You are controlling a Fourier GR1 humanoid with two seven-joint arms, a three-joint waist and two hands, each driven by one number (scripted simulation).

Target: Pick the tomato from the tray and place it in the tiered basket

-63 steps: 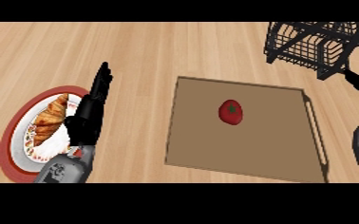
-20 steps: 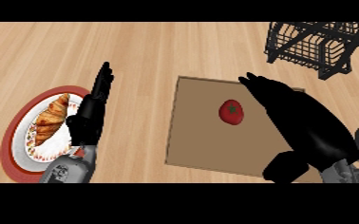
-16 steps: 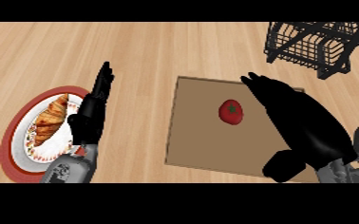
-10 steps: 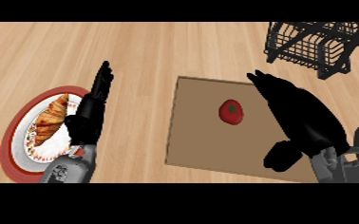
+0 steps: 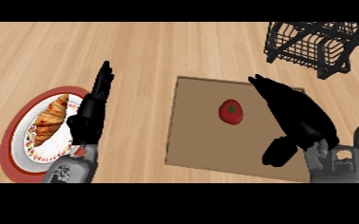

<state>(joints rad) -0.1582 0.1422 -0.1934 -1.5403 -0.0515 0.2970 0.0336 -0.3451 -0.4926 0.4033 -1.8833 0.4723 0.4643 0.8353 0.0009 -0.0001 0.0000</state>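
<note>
2 hands in play over the wooden counter (image 5: pixel 154 52). Far left, a red-rimmed plate (image 5: pixel 21 123) carries a croissant (image 5: pixel 51 118). Beside it the left hand (image 5: pixel 91 114) rests at the plate's right edge, fingers straight, holding nothing. Moving right, the brown tray (image 5: pixel 203 137) lies flat, the tomato (image 5: pixel 231 111) sitting red near its middle, green stem up. Just right of it hovers the right hand (image 5: pixel 298 118), fingers extended, thumb spread, not touching the tomato. Top right, the black wire tiered basket (image 5: pixel 308 47).
</note>
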